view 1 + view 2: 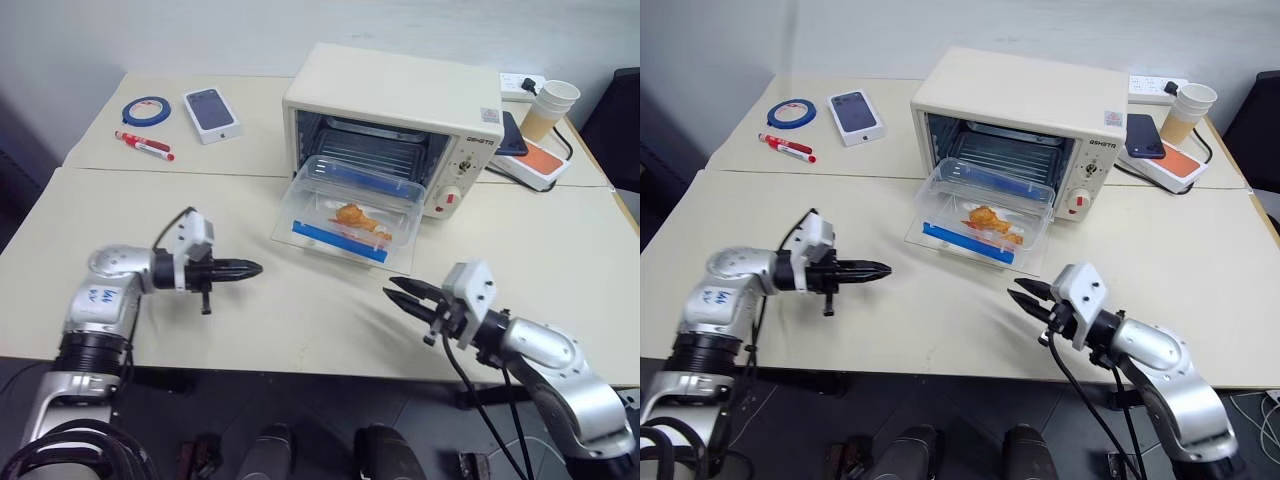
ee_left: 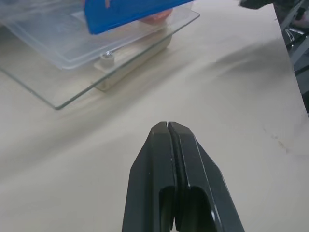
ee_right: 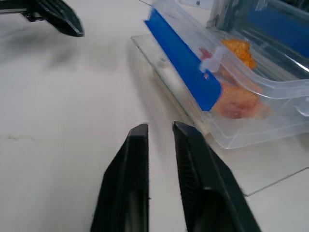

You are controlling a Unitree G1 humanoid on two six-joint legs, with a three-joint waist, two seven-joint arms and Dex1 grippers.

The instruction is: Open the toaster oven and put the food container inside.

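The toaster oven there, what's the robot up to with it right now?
The toaster oven stands open, its glass door dropped flat. The food container rests on that door, partly in the oven mouth, not yet fully inside. Neither gripper holds anything. The left gripper is shut, hovering over the table to the left of the door. The right gripper sits near the door's front right, its fingers slightly apart in the right wrist view. The container probably needs a further push in.
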